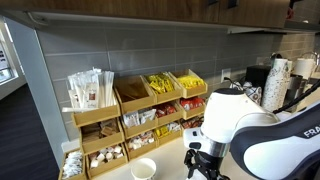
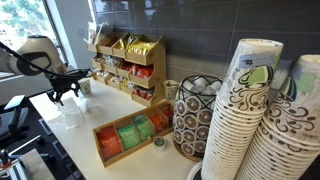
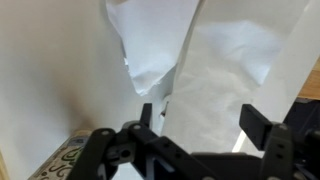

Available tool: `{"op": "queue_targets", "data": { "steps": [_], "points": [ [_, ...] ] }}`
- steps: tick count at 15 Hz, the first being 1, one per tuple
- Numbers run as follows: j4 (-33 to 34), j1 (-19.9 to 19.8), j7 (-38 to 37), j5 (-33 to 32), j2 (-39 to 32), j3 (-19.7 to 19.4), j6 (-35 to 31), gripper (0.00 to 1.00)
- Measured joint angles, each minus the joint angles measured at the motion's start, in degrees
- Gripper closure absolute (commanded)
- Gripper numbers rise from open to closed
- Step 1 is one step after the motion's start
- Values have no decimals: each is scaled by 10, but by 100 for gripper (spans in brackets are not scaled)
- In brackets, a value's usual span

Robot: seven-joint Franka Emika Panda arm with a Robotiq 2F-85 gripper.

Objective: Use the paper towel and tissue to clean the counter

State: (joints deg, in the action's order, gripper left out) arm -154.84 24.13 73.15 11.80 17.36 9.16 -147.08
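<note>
Plainly, the gripper (image 3: 198,116) is spread wide and holds nothing; the jaws stand well apart at 9 and 3 o'clock in the wrist view, pointing down at the pale counter surface (image 3: 45,80).

Straight ahead of the jaws, running from the gap between them up toward 12 o'clock, lies the paper towel (image 3: 238,60). It is a flat white sheet, and its long axis is roughly in line with the direction the gripper faces. So the jaws straddle its near end across its width, not along it. I cannot tell whether the fingertips already touch the sheet or hang just above it.

Just beside the towel, at about 11 o'clock, the tissue (image 3: 150,40) sits crumpled and partly lifted, its edge overlapping or meeting the towel. It is off-centre from the jaws, so my guess is that the towel is the easier first catch, with a short drop and a squeeze, and the tissue would need a nudge toward 11 o'clock.

Further out, a patterned cup (image 3: 62,163) peeks in at 8 o'clock. In an exterior view the gripper (image 1: 205,160) hangs low over the surface with a paper cup (image 1: 143,168) near it and the wooden condiment rack (image 1: 140,110) behind, well apart.
</note>
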Motion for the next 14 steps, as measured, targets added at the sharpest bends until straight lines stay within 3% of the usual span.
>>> {"op": "queue_targets", "data": {
  "steps": [6,10,14],
  "points": [
    [-7,-20,-1,-15,-51,-3,-94,89],
    [-12,-39,-15,-46,-77,-3,-104,98],
    [-14,-44,-20,-55,-89,-3,-85,92]
  ]
}}
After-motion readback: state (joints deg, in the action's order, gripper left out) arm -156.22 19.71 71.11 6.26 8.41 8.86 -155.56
